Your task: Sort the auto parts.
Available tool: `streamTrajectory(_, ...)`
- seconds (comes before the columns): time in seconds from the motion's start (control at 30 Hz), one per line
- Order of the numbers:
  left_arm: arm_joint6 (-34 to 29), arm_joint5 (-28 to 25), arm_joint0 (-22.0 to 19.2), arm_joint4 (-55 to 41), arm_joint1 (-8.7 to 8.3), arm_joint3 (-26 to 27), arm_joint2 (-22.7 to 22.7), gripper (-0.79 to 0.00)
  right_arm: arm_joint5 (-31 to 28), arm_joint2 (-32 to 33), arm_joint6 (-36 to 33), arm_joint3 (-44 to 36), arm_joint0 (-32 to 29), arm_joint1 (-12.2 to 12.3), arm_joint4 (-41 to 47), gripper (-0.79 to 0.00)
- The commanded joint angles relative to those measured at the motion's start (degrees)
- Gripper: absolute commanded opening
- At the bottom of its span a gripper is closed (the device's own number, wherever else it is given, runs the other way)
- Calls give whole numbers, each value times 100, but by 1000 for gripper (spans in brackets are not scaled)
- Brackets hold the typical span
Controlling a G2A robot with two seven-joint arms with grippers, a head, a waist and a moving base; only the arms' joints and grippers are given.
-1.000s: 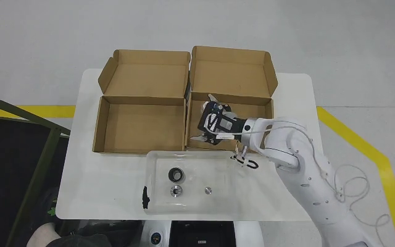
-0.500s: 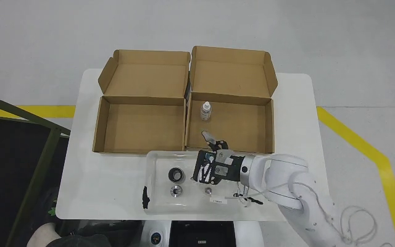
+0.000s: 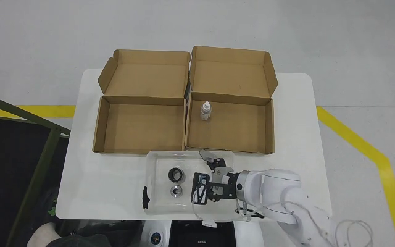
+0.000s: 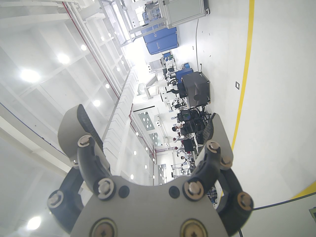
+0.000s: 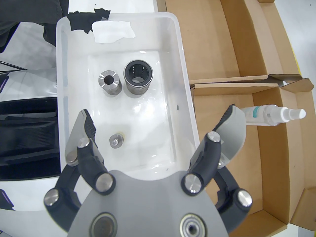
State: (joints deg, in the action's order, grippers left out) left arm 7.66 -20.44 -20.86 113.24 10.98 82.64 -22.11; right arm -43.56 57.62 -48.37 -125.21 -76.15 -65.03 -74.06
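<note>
My right fingers hang spread over the small silver hexagonal metal part in the clear plastic bin, which I judge hard, slick and light, best pinched across its flats.

A clear plastic bin, carrying black tape and a white label, is showing a silver bushing, a dark grey, black-bored bearing and a small silver fitting. A cardboard box and a second cardboard box are showing plain brown, a spray bottle white with a teal band, the table white, the floor line yellow.
</note>
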Motion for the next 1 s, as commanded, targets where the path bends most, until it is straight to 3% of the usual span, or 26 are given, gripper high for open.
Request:
streamTrajectory(0.0,0,0,0,0,0,0,0,0,-37,-22,-37,6,-49,18,-73,0)
streamTrajectory(0.37,0,0,0,0,0,0,0,0,-76,-272,-145,218,-96,63,-392,0)
streamTrajectory(0.97,0,0,0,0,0,0,0,0,76,-710,-985,387,129,64,-459,0)
